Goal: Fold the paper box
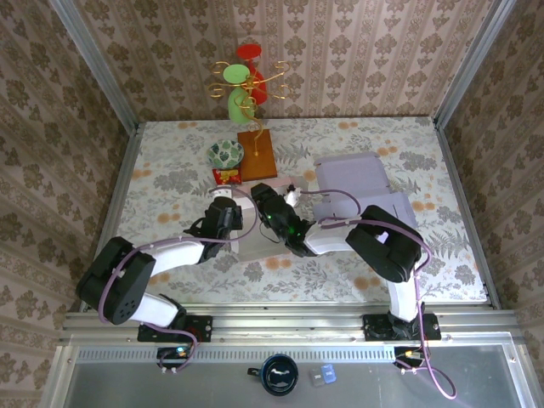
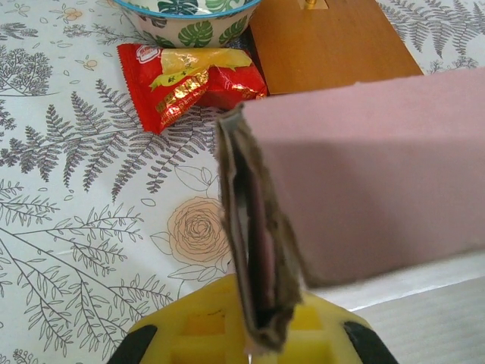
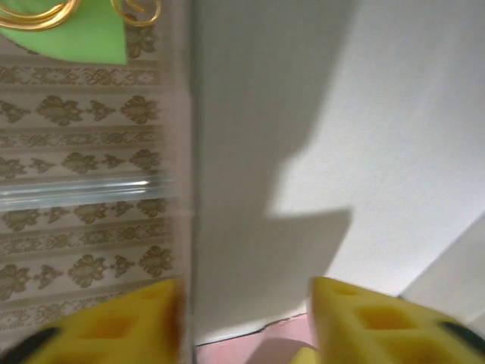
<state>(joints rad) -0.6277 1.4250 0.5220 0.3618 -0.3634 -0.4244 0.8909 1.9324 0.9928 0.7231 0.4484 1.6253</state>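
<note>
The paper box (image 1: pixel 283 183) is pink outside and white inside, and lies in the middle of the table between both arms. In the left wrist view its pink wall (image 2: pixel 364 174) stands upright, and my left gripper (image 2: pixel 261 315) is shut on the folded edge of that wall (image 2: pixel 254 227), seen end-on between the yellow fingers. From above, the left gripper (image 1: pixel 228 206) is at the box's left side. My right gripper (image 1: pixel 285 200) reaches into the box from the right. Its yellow fingers (image 3: pixel 364 318) stand apart, open, with a white inner panel (image 3: pixel 258 189) in the gap between them.
A lavender box (image 1: pixel 353 174) lies to the right of the pink one. Behind the left gripper are a red snack packet (image 2: pixel 189 80), a leaf-patterned bowl (image 2: pixel 189 19) and a wooden board (image 2: pixel 326 42). A green and red ornament stand (image 1: pixel 246 85) stands at the back wall.
</note>
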